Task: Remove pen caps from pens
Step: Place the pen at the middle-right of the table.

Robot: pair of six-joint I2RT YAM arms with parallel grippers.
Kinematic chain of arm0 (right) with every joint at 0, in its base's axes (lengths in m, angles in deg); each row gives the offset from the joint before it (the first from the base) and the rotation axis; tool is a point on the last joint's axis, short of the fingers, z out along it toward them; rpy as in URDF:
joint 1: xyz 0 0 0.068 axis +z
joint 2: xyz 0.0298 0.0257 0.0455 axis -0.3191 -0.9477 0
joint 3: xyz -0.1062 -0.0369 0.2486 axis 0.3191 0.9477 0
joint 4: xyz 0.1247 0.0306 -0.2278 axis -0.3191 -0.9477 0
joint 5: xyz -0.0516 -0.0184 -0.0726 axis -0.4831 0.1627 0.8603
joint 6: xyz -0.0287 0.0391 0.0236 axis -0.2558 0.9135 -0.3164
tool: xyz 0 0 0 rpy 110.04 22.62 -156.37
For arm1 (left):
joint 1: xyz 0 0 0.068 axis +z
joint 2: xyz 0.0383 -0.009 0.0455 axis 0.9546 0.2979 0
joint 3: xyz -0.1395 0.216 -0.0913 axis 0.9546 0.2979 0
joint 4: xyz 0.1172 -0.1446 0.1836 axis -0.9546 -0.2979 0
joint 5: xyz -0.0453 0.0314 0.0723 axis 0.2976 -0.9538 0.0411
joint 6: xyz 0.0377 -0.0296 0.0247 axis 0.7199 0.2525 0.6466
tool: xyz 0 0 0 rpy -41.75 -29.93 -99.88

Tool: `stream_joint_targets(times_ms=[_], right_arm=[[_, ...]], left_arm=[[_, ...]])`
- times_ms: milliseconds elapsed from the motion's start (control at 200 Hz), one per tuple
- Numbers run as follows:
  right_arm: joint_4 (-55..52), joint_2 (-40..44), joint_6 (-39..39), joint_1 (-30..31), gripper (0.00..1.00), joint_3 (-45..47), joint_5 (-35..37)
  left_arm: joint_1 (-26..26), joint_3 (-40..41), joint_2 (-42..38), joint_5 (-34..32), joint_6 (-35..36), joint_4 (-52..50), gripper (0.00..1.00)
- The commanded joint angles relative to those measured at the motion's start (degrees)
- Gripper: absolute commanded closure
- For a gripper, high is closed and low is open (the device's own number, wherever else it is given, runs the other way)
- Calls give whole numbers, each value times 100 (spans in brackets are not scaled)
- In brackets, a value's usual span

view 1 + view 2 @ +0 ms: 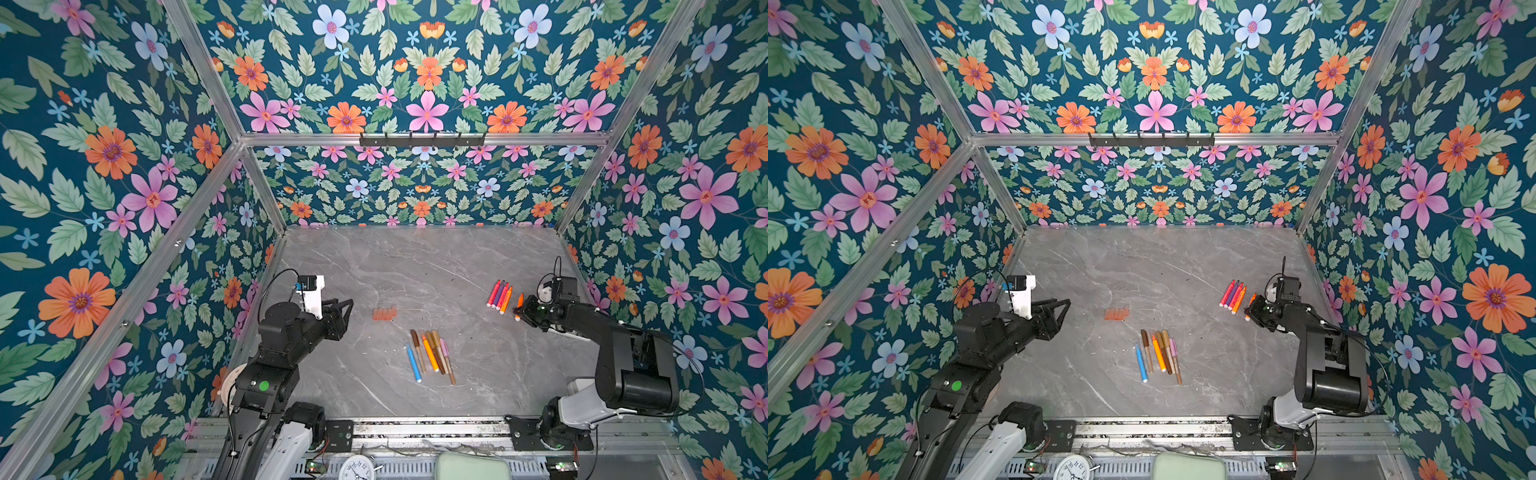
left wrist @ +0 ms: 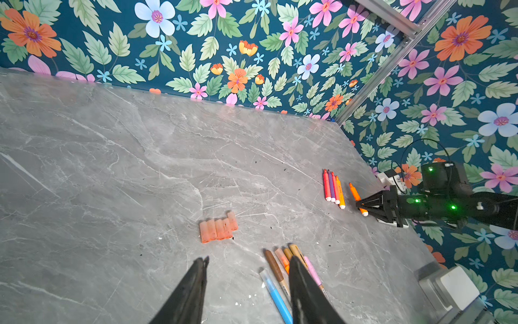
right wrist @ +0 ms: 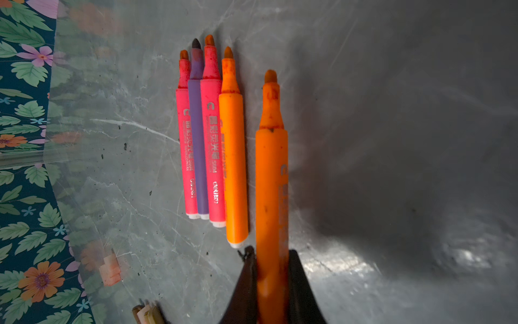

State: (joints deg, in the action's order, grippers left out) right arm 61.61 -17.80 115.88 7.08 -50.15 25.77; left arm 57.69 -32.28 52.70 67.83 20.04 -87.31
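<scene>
Fingers (image 3: 300,283) of the right gripper (image 3: 270,254) are clamped on an uncapped orange pen (image 3: 271,168), just beside a row of four bare-tipped pens (image 3: 207,146) — two pink, one purple, one orange — on the grey marble table (image 1: 374,270). The left gripper (image 2: 249,261) hovers half-spread and empty. Orange-red pen caps (image 2: 218,228) lie clustered mid-table, near a bunch of capped pens (image 1: 432,353).

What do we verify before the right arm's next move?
1. Right gripper shut on the orange pen: ok.
2. Held pen's tip bare, cap off: ok.
3. Bare table beside the row of uncapped pens for set-down: ok.
4. Left gripper open, empty: ok.
5. Front pens uncapped: not ok, caps on.
6. Held pen touching the table: cannot tell.
</scene>
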Motion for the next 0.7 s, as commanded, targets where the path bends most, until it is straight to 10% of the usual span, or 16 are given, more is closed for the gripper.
stream_joint_targets(times_ms=[0, 150, 385, 695], right_arm=[[147, -76, 15, 6, 98, -63, -168], [242, -105, 49, 2, 92, -19, -299], [296, -133, 7, 7, 55, -28, -427], [328, -164, 31, 6, 53, -23, -471]], left_arm=[[14, -5, 23, -5, 41, 144, 51], [13, -15, 115, -30, 42, 118, 51], [22, -10, 180, -40, 32, 118, 51], [31, -18, 247, -40, 35, 109, 51]])
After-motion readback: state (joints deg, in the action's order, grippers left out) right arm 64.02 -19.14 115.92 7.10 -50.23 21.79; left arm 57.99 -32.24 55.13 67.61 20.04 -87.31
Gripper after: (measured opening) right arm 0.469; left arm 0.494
